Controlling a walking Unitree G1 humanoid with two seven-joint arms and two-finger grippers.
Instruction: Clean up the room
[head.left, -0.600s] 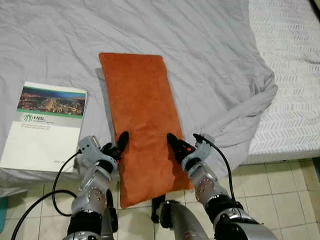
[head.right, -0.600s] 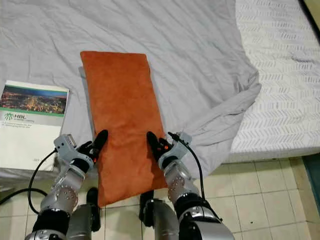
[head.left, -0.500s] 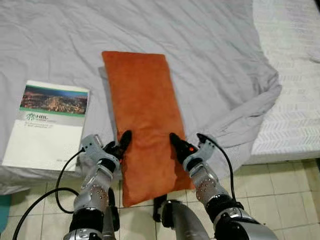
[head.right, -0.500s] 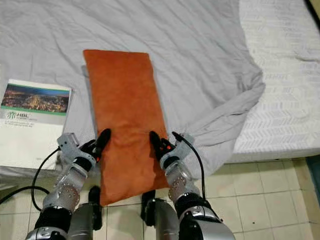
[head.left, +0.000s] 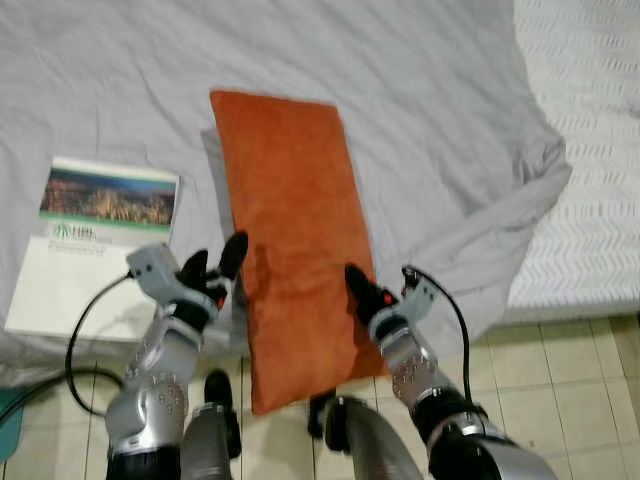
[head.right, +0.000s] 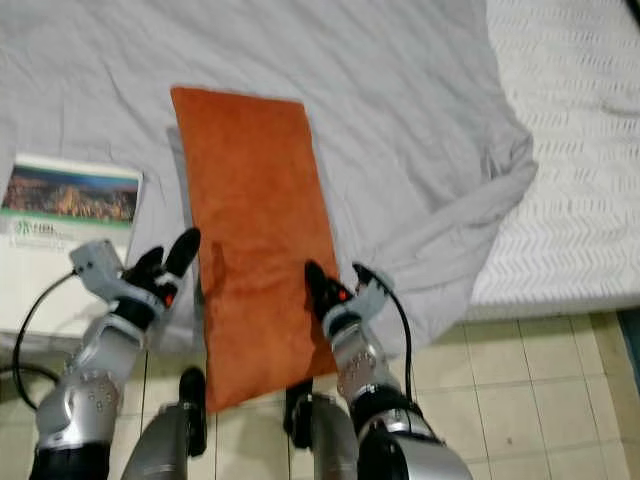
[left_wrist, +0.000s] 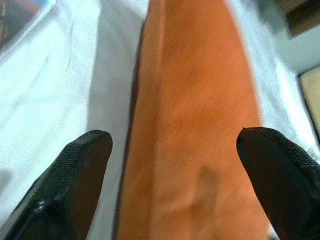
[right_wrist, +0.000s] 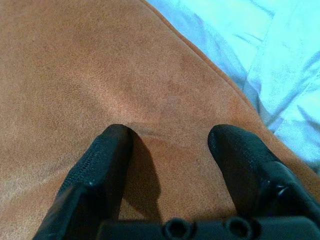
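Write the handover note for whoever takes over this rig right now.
Left gripper: open, beside the left edge of the orange pillow, holding nothing.
Right gripper: open, fingertips resting on the pillow's near right part.
The pillow lies lengthwise on the grey sheet, its near end hanging over the bed edge above the tiled floor. A booklet lies to its left.
Done: pillow on the bed. Left: probably straightening pillow, booklet and the rumpled sheet.

cushion (head.left: 291, 232) on bed (head.left: 420, 110), booklet (head.left: 92, 243) left
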